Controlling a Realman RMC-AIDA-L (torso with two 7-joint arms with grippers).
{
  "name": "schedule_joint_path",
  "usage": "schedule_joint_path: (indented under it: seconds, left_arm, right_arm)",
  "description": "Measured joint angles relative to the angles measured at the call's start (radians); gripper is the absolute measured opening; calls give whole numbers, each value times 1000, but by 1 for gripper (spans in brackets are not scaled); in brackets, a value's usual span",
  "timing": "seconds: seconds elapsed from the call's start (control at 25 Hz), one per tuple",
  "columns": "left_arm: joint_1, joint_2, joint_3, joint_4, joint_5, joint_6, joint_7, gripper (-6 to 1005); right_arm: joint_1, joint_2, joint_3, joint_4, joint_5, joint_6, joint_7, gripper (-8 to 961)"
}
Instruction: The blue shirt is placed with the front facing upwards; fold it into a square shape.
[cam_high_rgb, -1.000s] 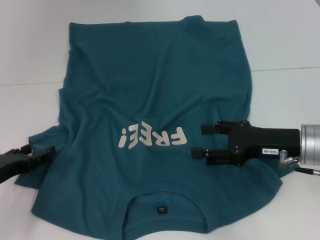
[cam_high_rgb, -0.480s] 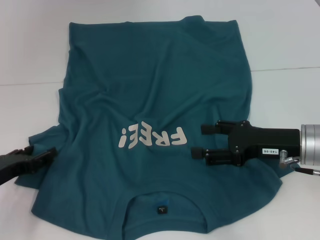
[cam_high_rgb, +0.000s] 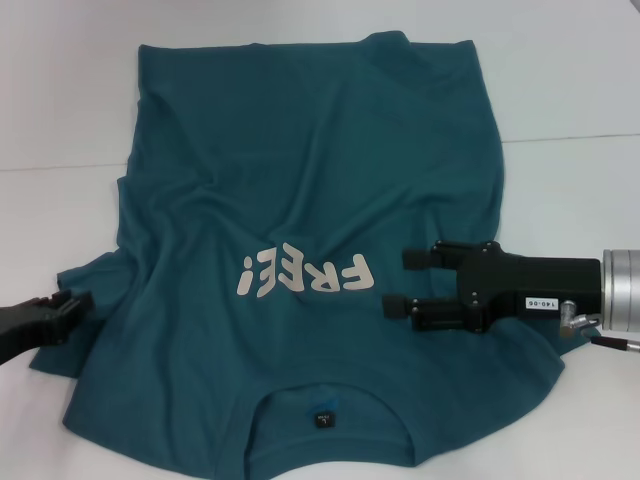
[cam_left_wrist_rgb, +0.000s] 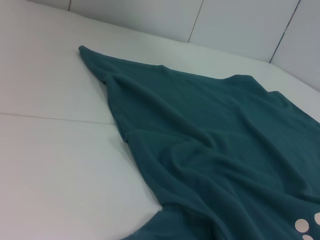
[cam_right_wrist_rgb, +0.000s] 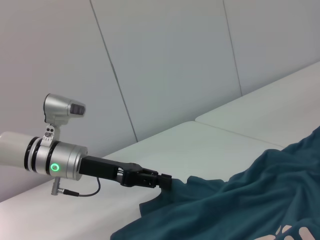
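1. I am closing my left gripper (cam_high_rgb: 72, 306) on the left sleeve edge of the one large teal-blue cotton T-shirt (cam_high_rgb: 310, 200), which is lying front-up on the white table (cam_high_rgb: 570, 90).
2. I am hovering my right gripper (cam_high_rgb: 398, 283) open, just right of the shirt's off-white "FREE!" lettering (cam_high_rgb: 305, 274).
3. I judge the first sleeve fold is starting; next I need to carry that sleeve toward the lettering.
4. I am counting one shirt, two grippers.
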Motion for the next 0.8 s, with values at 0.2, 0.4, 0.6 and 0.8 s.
schedule_joint_path:
  seconds: [0.2, 0.4, 0.6, 0.8]
  left_arm:
    - [-1, 0, -1, 1, 0, -1, 0, 286]
    - [-3, 0, -1, 1, 0, -1, -1, 97]
    - [-1, 0, -1, 6, 0, -1, -1, -2]
    - [0, 5, -11, 14, 0, -6, -1, -2]
  right_arm:
    - [-3, 0, 3, 0, 1, -3, 0, 885]
    - [-4, 0, 3, 0, 8, -4, 0, 885]
    - [-5, 0, 3, 0, 10, 0, 0, 884]
    - [-4, 0, 3, 4, 11, 4, 0, 885]
